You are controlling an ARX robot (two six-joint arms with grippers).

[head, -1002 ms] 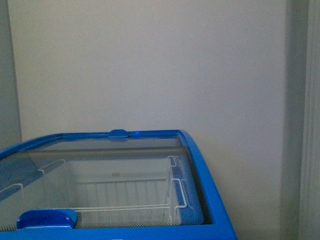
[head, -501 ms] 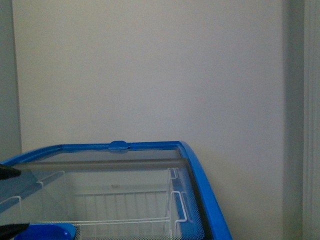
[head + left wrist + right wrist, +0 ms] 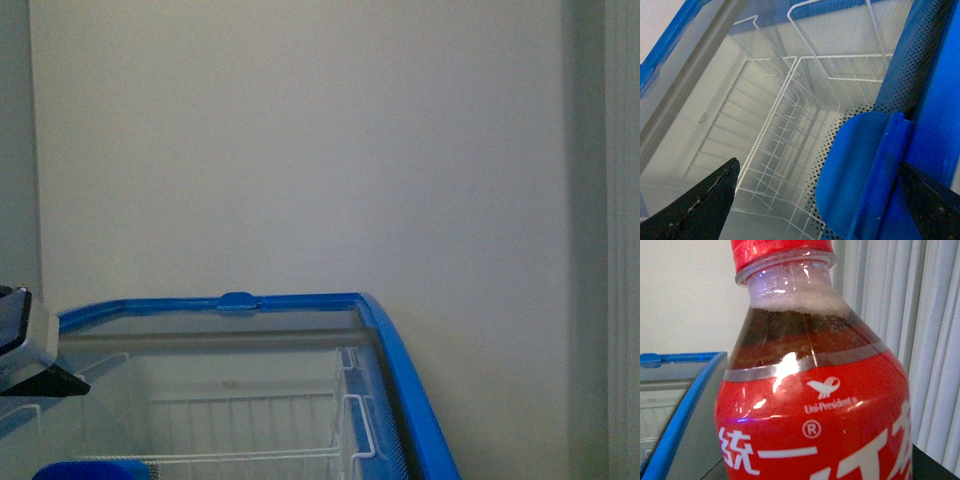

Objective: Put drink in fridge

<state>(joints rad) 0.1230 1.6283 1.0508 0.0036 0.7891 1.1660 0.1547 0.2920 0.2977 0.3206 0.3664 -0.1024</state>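
Hovering left pincer [image 3: 817, 170]: fingers wide apart, above fridge [image 3: 403, 380], lower left of front frame.
Drink [image 3: 810, 405]: upright, filling right-wrist frame; fridge rim lower left.
Right pincer: grip cannot be told.

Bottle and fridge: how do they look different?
The bottle has a red cap and red label; the fridge has a blue rim. The bottle holds dark brown drink with foam on top; the fridge holds a white wire basket. Both have see-through parts: clear plastic and a glass lid.
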